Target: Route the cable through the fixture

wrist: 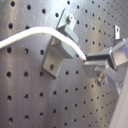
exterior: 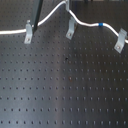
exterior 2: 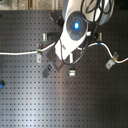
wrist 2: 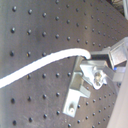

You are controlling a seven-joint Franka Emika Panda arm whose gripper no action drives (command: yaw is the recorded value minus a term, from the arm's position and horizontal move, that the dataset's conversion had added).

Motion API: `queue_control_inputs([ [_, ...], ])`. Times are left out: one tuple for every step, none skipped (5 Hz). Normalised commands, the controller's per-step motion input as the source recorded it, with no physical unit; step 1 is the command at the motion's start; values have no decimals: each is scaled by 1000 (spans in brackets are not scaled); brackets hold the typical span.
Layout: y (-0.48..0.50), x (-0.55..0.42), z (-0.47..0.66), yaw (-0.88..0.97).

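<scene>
The cable (exterior: 85, 22) runs roughly left to right across the far part of the perforated board (exterior: 65, 85) in the first exterior view, sagging between three small metal brackets; a blue band (exterior: 101, 24) sits just before the right bracket (exterior: 120, 40). It rises to the gripper (wrist: 90, 64) above the middle bracket (exterior: 70, 29). In both wrist views, the fingers are clamped on the white cord, its free length trailing away past a bracket (wrist: 57, 50).
</scene>
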Motion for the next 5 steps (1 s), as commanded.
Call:
queue_control_inputs([
  [174, -118, 182, 111],
  [207, -123, 321, 174],
  [156, -47, 358, 169],
  [9, 8, 506, 0],
  [0, 0, 0, -51],
])
